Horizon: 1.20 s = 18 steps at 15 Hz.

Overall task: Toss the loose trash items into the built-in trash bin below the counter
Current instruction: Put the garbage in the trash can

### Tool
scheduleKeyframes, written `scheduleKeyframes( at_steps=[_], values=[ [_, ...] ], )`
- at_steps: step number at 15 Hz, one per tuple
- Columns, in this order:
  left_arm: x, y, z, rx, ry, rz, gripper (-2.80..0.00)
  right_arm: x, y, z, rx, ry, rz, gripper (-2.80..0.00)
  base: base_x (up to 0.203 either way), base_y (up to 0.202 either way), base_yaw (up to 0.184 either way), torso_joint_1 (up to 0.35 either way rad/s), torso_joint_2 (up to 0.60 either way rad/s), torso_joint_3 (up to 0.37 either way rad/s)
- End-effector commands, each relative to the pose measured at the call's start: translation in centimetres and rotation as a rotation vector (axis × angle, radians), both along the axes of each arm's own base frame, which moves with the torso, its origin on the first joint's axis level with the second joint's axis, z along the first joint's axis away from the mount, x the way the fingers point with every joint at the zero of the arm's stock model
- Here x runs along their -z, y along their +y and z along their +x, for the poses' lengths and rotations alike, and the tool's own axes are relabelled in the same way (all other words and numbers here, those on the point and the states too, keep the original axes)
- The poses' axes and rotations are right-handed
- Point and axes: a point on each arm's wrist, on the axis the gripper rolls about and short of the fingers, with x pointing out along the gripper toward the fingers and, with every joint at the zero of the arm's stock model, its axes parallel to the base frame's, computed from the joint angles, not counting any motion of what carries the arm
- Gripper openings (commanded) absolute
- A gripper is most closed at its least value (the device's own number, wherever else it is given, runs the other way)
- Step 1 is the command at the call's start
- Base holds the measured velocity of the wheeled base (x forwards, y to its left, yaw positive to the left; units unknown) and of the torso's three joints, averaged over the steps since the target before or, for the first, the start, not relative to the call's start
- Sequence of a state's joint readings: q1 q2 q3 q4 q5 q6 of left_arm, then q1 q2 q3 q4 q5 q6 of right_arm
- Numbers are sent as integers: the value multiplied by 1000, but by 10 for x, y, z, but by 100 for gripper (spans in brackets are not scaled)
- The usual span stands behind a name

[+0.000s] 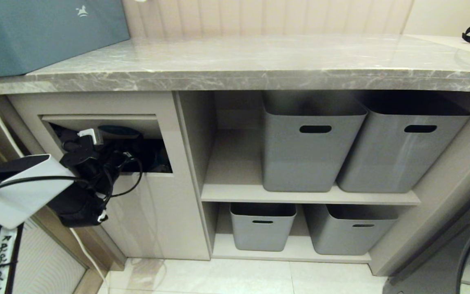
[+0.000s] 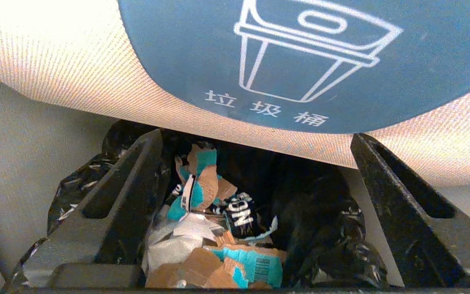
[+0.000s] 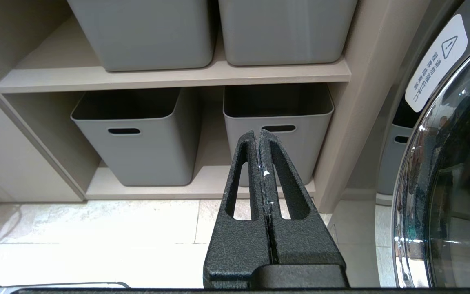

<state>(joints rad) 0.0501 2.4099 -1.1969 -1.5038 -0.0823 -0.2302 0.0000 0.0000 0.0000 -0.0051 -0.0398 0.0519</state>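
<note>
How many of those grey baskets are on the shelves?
4: two large grey baskets on the upper shelf, left and right; two smaller ones on the lower shelf, left and right. None looks hidden.

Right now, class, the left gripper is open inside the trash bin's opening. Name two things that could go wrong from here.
1. The flap rests just above the open left gripper; pulling back carelessly might catch or pinch the fingers.
2. The black liner is crumpled close to the fingers and could snag and drag torn scraps out.
</note>
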Motion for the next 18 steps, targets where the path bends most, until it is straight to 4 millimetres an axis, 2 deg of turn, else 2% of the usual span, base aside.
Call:
scheduleKeyframes(
  at_steps=[1, 4, 7, 12, 15, 18],
  values=[
    [-1, -1, -2, 11, -4, 4, 0, 0, 0, 0, 0, 2, 0, -280, 0, 0, 0, 0, 0, 0],
    [7, -6, -17, 31, 65, 5, 0, 0, 0, 0, 0, 2, 0, -280, 0, 0, 0, 0, 0, 0],
    [4, -13, -33, 48, 91, 8, 0, 0, 0, 0, 0, 0, 0, -280, 0, 0, 0, 0, 0, 0],
    [-21, -14, -74, 30, 115, -4, 0, 0, 0, 0, 0, 2, 0, -280, 0, 0, 0, 0, 0, 0],
    [-37, -12, -113, 14, 135, -37, 0, 0, 0, 0, 0, 0, 0, -280, 0, 0, 0, 0, 0, 0],
    [-59, -14, -168, 35, 130, -74, 0, 0, 0, 0, 0, 2, 0, -280, 0, 0, 0, 0, 0, 0]
  ],
)
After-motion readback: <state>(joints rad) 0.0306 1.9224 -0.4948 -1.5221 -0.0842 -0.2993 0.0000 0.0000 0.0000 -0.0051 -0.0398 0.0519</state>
